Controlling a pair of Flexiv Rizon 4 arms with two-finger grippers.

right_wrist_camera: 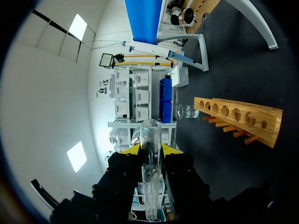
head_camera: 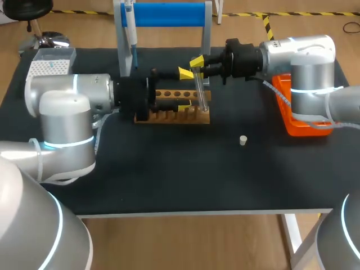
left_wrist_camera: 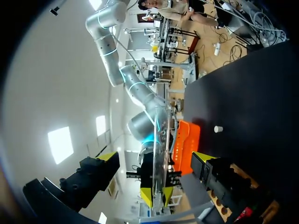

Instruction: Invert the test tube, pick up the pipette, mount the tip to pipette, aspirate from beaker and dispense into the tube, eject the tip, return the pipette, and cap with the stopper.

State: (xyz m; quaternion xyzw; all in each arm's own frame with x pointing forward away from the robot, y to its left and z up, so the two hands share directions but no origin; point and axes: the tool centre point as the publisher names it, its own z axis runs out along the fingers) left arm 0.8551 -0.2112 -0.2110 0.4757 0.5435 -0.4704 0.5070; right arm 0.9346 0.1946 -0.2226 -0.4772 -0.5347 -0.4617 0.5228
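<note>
The right gripper (head_camera: 197, 62) is closed on the test tube (head_camera: 201, 94) and holds it near the upper end. The tube is a little tilted, and its lower end is over the right end of the wooden rack (head_camera: 169, 117). I cannot tell if it touches the rack. In the right wrist view both yellow fingers (right_wrist_camera: 135, 149) press the glass from two sides.

The left gripper (head_camera: 184, 90) is wide open at 9 o'clock of the tube, and its fingers do not touch the glass.

The small stopper (head_camera: 243, 140) lies on the black table (head_camera: 169, 174), at 4 o'clock from the rack and well apart. The pipette (head_camera: 131, 39) hangs on the blue stand (head_camera: 163, 14) at 11 o'clock from the rack. The beaker (right_wrist_camera: 187, 112) stands just beside the rack's far end.
</note>
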